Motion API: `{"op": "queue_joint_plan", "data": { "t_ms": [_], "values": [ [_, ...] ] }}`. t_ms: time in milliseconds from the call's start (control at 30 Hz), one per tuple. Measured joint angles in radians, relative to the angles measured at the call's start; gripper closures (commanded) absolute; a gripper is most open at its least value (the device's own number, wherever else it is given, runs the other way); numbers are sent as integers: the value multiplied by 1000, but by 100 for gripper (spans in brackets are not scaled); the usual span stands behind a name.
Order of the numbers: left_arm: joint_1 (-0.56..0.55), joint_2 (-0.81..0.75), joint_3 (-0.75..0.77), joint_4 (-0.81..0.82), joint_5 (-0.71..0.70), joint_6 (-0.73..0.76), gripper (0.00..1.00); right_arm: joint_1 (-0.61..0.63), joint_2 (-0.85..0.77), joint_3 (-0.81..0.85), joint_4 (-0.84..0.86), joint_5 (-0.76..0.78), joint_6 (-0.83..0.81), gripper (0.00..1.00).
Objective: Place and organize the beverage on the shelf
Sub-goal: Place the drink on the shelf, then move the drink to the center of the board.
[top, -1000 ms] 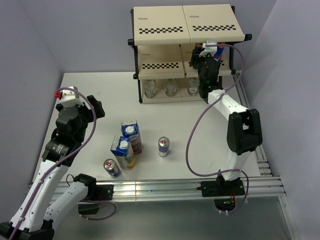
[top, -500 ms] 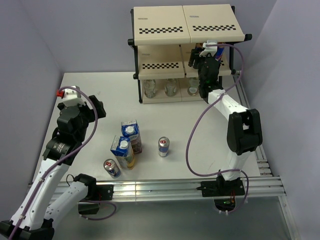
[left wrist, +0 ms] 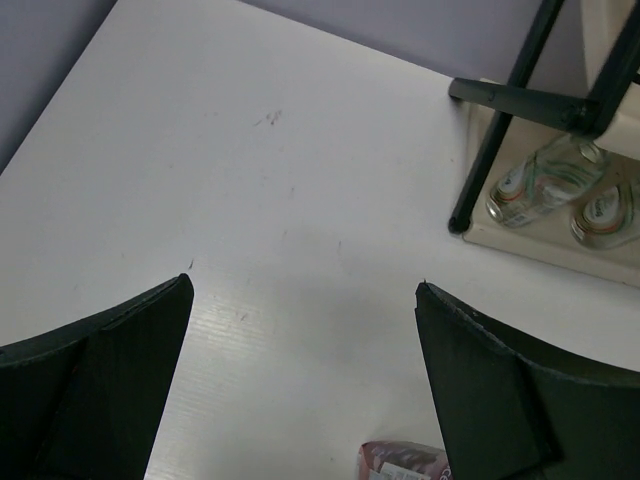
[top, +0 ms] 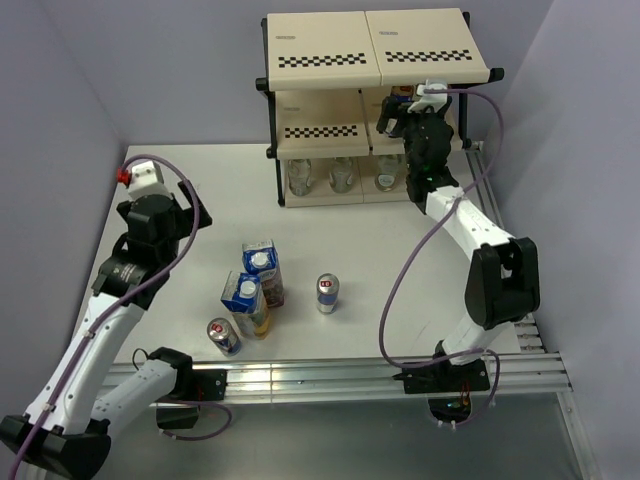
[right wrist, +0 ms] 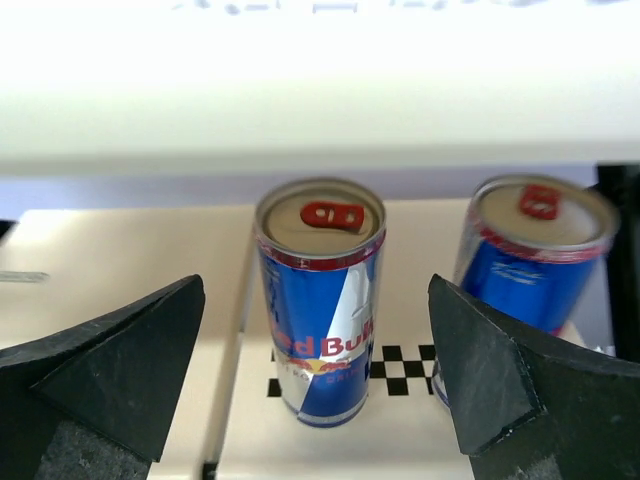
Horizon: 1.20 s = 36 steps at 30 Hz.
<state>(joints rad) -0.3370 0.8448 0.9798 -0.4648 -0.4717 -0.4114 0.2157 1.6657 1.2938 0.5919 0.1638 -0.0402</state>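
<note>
The right pincer (right wrist: 312,287) has just spread wide, leaving a can (right wrist: 318,330) upright on the shelf's (top: 320,45) middle tier beside a second can (right wrist: 535,260). Two cartons (top: 252,285) wait on the surface (top: 400,300); the left pincer (left wrist: 303,300) gapes idle.

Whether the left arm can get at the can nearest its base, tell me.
Probably yes: the left gripper is open over bare table, and the can stands at the group's near-left corner, cartons beyond it.

We see the shelf (top: 375,45) at the back of the table (top: 180,190): bottles (top: 341,176) on its bottom board, two cans (right wrist: 320,300) side by side on the middle. In front stand two cartons (top: 262,268), a table can (top: 327,293) on each side.
</note>
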Motion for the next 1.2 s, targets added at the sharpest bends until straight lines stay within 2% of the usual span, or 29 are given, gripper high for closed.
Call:
{"op": "queue_joint_plan", "data": {
  "t_ms": [133, 367, 567, 833, 867, 1200],
  "values": [
    [0, 47, 69, -117, -60, -94, 0, 0, -84, -41, -13, -8, 19, 0],
    [0, 99, 229, -447, -119, -389, 1, 2, -241, -123, -140, 5, 103, 0],
    [1, 107, 233, -706, -43, -598, 1, 7, -390, -155, -342, 11, 182, 0],
    [1, 49, 106, -829, 230, -657, 1, 12, -525, -171, -551, 3, 245, 0],
    [1, 48, 90, -842, 256, -657, 4, 13, -540, -182, -566, 0, 250, 0],
    [1, -4, -76, -876, 407, -648, 10, 14, -641, -230, -647, -37, 292, 0]
  ]
}}
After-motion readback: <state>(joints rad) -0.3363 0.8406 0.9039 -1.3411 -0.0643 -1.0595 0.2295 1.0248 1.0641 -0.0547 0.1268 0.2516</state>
